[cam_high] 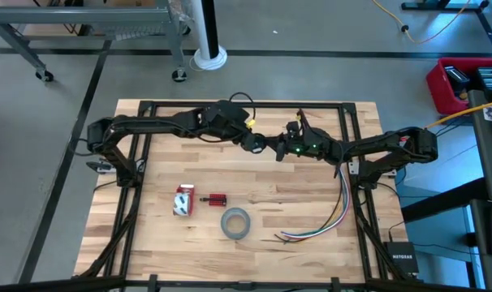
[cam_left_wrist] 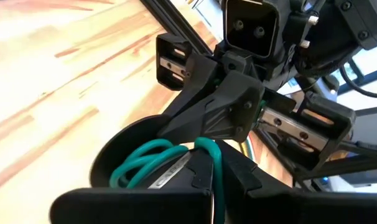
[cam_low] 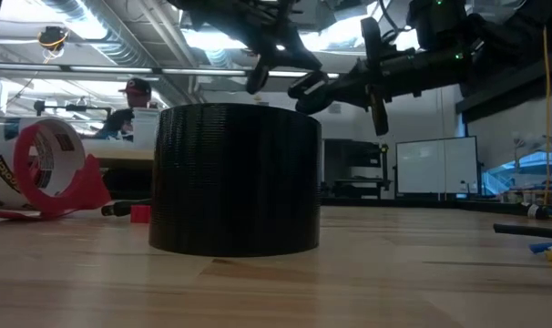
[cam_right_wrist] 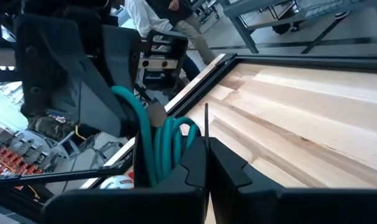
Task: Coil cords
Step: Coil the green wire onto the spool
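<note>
Cord [cam_left_wrist: 152, 163]: teal, smooth, looped coil, pinched together by left gripper [cam_left_wrist: 214, 177] and right gripper [cam_right_wrist: 206, 163], raised above wooden table [cam_high: 262, 195]. No readable labels on the cord.

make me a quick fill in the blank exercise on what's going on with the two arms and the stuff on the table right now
1. The coiled cord pinched between the two grippers is ____ in colour.
2. The left gripper and right gripper meet ____ the wooden table, not on it.
3. The grey ring-shaped tape roll lies ____ by either gripper.
4. The bunch of multicoloured wires lies below the ____ arm.

Missing words: teal; above; untouched; right
</note>
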You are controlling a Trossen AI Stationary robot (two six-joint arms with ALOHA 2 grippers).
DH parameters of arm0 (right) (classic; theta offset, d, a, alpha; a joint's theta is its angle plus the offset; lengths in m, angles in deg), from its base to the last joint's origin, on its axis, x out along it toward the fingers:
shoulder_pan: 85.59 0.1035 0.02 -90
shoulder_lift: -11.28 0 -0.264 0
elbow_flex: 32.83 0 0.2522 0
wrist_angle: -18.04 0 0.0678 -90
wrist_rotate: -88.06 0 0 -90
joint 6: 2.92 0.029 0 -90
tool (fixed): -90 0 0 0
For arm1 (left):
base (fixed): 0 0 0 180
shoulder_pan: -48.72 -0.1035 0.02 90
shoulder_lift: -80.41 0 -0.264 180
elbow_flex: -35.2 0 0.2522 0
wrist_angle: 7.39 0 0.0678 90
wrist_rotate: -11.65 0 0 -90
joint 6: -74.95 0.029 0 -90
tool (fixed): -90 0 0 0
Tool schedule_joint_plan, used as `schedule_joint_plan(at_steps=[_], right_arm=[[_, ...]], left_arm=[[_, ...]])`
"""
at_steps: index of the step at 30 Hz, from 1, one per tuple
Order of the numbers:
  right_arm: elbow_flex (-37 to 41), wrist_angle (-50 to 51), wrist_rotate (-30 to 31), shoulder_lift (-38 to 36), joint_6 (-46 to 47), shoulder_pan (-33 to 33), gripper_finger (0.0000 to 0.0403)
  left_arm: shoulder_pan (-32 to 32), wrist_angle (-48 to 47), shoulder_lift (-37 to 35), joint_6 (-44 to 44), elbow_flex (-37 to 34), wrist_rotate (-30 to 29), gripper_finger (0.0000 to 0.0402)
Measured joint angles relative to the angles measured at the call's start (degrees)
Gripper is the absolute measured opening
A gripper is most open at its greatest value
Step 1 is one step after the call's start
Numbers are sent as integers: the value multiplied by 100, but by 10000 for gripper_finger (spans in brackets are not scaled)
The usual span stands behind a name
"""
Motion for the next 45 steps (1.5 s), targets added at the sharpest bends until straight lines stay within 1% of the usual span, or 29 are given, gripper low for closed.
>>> schedule_joint_plan(at_steps=[8, 13, 29, 34, 37, 41, 45], right_arm=[[-2, -65, -28, -2, 4, -2, 5], [10, -264, -203, 4, 117, -7, 5], [10, -321, -254, 2, 129, -7, 5], [10, -321, -309, 1, 129, -1, 5], [13, -303, -347, 0, 126, 2, 5], [45, -133, -448, 24, 107, 17, 5], [32, -212, -395, 7, 109, 13, 5]], left_arm=[[-109, -44, -95, 270, 0, 11, 0], [-148, -35, -110, 318, 2, 46, 0], [-165, 142, -110, 611, 2, 42, 0], [-179, 136, -110, 613, 2, 359, 1], [-181, 139, -110, 615, 5, 475, 12], [-205, 234, -146, 609, 37, 451, 37], [-228, 169, -131, 484, 31, 481, 56]])
